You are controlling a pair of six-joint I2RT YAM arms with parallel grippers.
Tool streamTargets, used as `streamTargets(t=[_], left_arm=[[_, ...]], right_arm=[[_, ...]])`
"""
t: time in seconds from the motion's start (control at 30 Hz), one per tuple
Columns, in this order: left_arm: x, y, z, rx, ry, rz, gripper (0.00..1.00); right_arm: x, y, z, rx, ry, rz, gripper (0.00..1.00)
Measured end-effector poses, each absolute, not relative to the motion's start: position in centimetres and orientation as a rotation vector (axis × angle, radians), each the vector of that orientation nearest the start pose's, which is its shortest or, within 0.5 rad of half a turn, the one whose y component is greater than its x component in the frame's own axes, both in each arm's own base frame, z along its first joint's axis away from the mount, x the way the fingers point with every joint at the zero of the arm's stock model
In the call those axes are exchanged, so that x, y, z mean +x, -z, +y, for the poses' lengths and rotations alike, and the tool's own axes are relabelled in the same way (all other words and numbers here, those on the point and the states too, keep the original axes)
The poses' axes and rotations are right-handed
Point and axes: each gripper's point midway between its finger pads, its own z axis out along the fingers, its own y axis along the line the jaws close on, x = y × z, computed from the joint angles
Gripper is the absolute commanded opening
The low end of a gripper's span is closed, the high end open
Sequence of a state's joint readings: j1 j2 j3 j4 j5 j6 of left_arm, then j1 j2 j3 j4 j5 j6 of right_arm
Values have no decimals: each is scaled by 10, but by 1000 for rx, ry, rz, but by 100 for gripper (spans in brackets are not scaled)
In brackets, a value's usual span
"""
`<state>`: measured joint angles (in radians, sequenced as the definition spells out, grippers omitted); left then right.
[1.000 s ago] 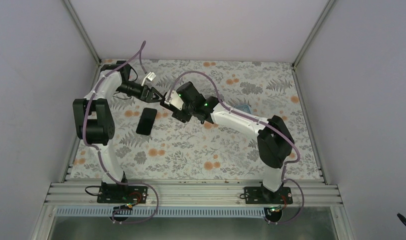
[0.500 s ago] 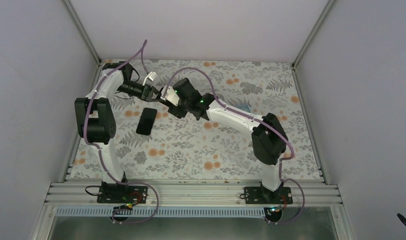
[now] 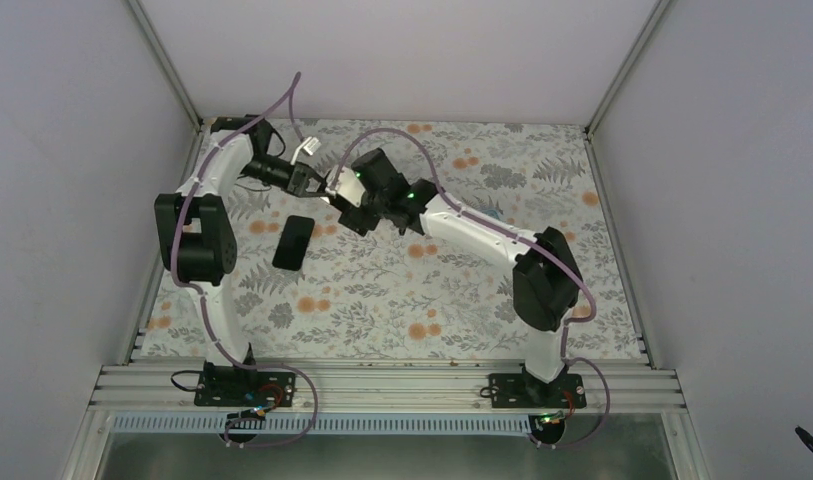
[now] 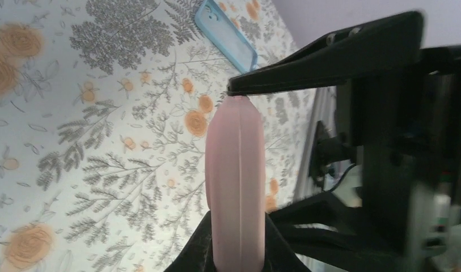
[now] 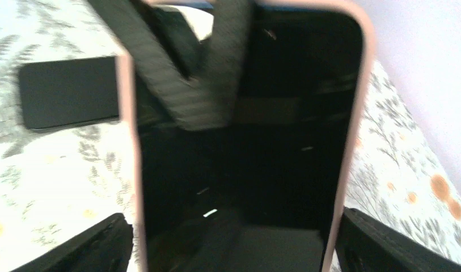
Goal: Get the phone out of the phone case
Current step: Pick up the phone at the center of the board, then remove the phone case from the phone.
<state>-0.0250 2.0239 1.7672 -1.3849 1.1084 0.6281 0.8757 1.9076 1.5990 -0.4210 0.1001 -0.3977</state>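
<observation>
— Where's the phone?
— Still in its case. Another black phone (image 3: 294, 241) lies flat on the table (image 3: 382, 300), at seven o'clock from my left gripper (image 3: 317, 186), which pinches the pink case (image 4: 238, 170).
— And the right side?
— My right gripper (image 3: 342, 202) has its fingers (image 5: 387, 243) flanking that case. Clamped or not, I can't tell.

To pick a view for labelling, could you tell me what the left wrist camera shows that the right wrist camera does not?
Left wrist only: the pink case edge-on, and a blue case lying flat. Right wrist only: the pink case's dark face, and a black phone lying flat. Both: the pink case and the floral tablecloth.
</observation>
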Motion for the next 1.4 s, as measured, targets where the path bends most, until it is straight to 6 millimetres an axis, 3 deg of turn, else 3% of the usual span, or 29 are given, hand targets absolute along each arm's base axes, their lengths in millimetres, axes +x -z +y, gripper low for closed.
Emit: streamTargets(t=[0.1, 0.23, 0.37, 0.47, 0.53, 0.6, 0.73, 0.93, 1.1, 1.27, 1.37, 1.4], left_arm=[[373, -203, -171, 862, 1408, 2321, 2], [365, -227, -190, 1124, 1226, 2181, 2], [324, -278, -212, 1406, 1066, 1872, 2], [292, -320, -222, 1505, 1027, 1648, 2], [282, -336, -227, 1534, 1027, 1565, 2], [279, -339, -234, 1563, 1033, 1517, 2], [280, -318, -251, 1621, 1077, 1534, 2], [268, -305, -268, 1693, 1100, 1533, 2], [243, -316, -276, 1772, 1015, 1469, 2], [232, -338, -262, 1777, 820, 1410, 2], [223, -353, -256, 1762, 768, 1359, 2], [208, -355, -254, 1765, 815, 1354, 2]], right_arm=[[352, -197, 399, -1380, -217, 1873, 100], [329, -242, 372, -1461, -391, 1804, 100], [308, -303, 316, -1489, -557, 1649, 100], [297, -322, 278, -1502, -606, 1574, 98], [288, -315, 270, -1537, -657, 1557, 98], [276, -297, 271, -1587, -741, 1558, 97], [263, -273, 273, -1648, -880, 1572, 96], [258, -268, 273, -1664, -991, 1540, 96], [268, -263, 265, -1648, -1141, 1545, 94], [276, -265, 253, -1596, -1236, 1529, 94], [294, -268, 235, -1562, -1181, 1547, 94], [311, -269, 224, -1541, -1133, 1556, 94]])
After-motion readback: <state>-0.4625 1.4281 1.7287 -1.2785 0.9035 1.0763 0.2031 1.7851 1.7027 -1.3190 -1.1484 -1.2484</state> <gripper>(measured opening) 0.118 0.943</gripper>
